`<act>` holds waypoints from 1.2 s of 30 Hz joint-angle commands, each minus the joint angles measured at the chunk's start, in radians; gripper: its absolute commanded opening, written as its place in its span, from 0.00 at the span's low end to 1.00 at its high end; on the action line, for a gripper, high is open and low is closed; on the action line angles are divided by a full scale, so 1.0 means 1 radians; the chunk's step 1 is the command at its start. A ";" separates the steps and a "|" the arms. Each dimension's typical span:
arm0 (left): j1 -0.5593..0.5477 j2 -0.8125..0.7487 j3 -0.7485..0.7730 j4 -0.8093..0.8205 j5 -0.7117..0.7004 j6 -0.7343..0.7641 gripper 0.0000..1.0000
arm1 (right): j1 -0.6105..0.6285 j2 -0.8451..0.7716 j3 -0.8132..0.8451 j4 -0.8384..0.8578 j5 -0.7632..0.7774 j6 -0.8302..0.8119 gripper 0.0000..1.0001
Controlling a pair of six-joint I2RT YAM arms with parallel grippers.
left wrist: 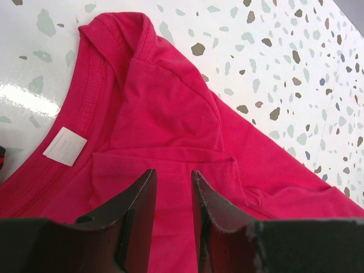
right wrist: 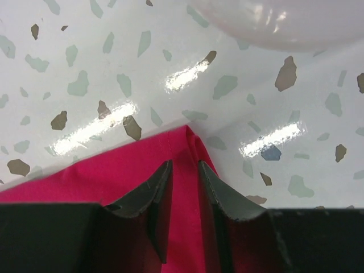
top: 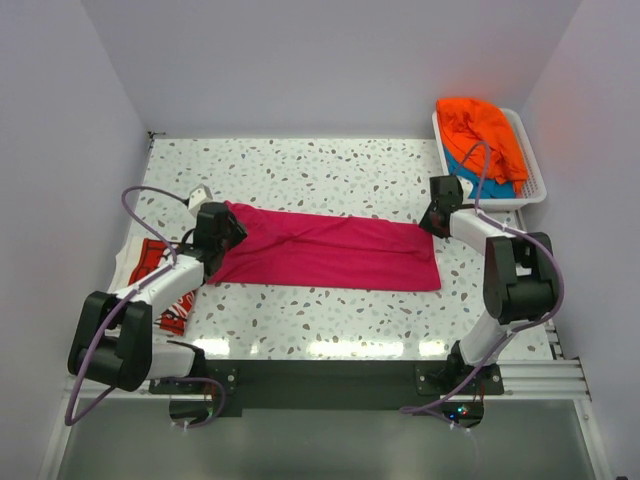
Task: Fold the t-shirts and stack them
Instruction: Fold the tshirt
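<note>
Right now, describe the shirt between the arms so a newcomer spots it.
On the speckled table, between the left gripper and right gripper, the magenta-pink t-shirt lies in a long strip. It alone is pink: the red shirt sits at the left edge, the orange shirt in the white basket.
</note>
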 commanded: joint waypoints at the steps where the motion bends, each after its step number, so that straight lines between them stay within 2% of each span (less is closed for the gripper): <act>1: 0.010 -0.022 -0.011 0.026 -0.003 -0.012 0.35 | -0.004 0.016 0.046 0.027 0.047 -0.022 0.29; 21: 0.026 -0.020 -0.025 0.032 0.008 -0.027 0.35 | -0.010 0.046 0.060 0.024 0.055 -0.032 0.28; 36: 0.046 -0.010 -0.048 0.050 0.024 -0.038 0.35 | -0.021 0.053 0.069 0.024 0.038 -0.029 0.15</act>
